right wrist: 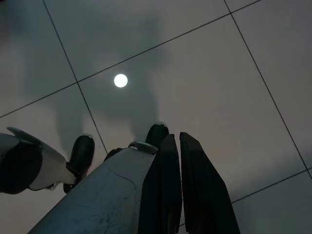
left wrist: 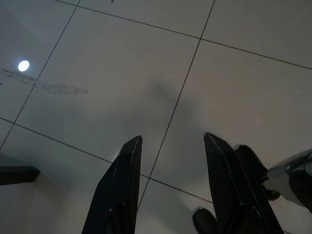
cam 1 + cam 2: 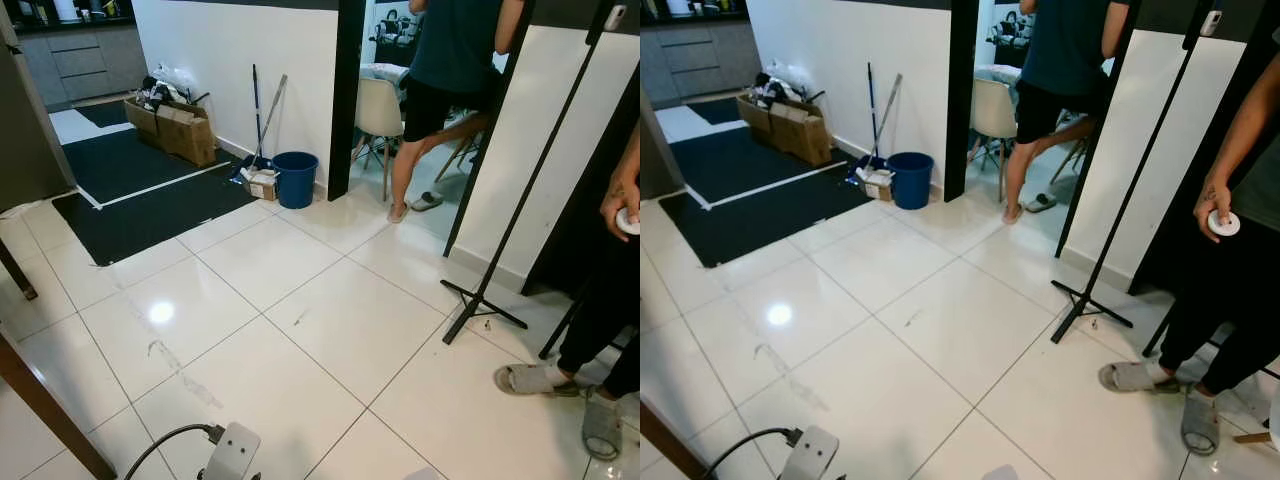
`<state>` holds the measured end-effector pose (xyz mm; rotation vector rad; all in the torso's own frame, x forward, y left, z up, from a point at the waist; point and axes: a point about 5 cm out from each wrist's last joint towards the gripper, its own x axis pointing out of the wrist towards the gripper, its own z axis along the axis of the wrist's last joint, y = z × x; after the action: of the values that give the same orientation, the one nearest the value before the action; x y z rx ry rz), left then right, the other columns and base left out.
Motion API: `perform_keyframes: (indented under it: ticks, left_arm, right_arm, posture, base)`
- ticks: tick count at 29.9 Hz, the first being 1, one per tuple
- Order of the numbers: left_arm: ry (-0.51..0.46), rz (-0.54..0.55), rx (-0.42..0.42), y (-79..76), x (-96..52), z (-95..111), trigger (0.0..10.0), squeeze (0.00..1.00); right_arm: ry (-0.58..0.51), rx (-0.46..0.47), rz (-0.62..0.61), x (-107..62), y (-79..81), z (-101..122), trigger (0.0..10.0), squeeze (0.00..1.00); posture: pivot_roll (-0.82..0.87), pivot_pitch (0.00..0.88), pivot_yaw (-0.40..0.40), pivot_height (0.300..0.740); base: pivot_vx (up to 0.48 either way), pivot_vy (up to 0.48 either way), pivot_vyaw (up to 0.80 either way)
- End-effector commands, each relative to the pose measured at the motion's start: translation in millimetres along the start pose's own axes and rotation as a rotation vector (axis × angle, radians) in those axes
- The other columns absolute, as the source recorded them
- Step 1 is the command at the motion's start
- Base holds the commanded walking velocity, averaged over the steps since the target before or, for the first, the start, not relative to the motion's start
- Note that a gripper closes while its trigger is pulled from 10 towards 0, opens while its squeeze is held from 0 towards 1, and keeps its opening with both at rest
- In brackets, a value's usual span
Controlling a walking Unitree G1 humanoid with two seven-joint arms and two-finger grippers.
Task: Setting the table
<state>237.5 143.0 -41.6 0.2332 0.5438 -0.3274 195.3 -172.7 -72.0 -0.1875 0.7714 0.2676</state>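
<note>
No tableware lies on the white tiled floor (image 3: 300, 320) in front of me. My left gripper (image 2: 173, 137) hangs over the tiles, open, with nothing between its black fingers (image 2: 122, 185). My right gripper (image 1: 176, 135) also points down at the floor, shut and holding nothing. A slanted wooden leg (image 3: 40, 400) crosses the near left corner. At the right edge a person's hand holds a small white round thing (image 3: 1223, 223).
A black stand (image 3: 485, 300) spreads its feet on the floor to the right, beside that person's slippered feet (image 3: 535, 378). Another person (image 3: 450, 80) stands at the doorway by a white chair (image 3: 378, 110). A blue bucket (image 3: 295, 178), mops, cardboard boxes (image 3: 175, 125) and a dark mat (image 3: 140, 200) are further left.
</note>
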Motion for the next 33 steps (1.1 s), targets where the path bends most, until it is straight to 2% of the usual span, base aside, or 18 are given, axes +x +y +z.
perform_keyframes:
  ticks: [1, 19, 33]
  left_arm:
    - [0.031, 0.001, 0.002, 0.5, -3.0, -8.2, 10.0, 0.00]
    - [0.011, 0.031, -0.015, 5.9, 2.7, 3.2, 10.0, 0.00]
    - [-0.024, 0.081, -0.029, 22.2, 5.2, 14.9, 10.0, 0.00]
  right_arm:
    - [0.006, 0.007, -0.006, -1.4, -0.1, -3.9, 10.0, 0.00]
    - [-0.021, -0.023, -0.008, 1.5, -4.3, 6.9, 10.0, 0.00]
    - [-0.093, -0.034, -0.007, 7.4, -5.1, 29.7, 10.0, 0.00]
  posture:
    - [-0.08, 0.032, 0.082, 0.740]
    - [-0.07, 0.010, 0.062, 0.740]
    - [-0.07, 0.002, 0.032, 0.740]
  base:
    - [0.000, 0.000, 0.00]
    - [0.000, 0.000, 0.00]
    - [0.000, 0.000, 0.00]
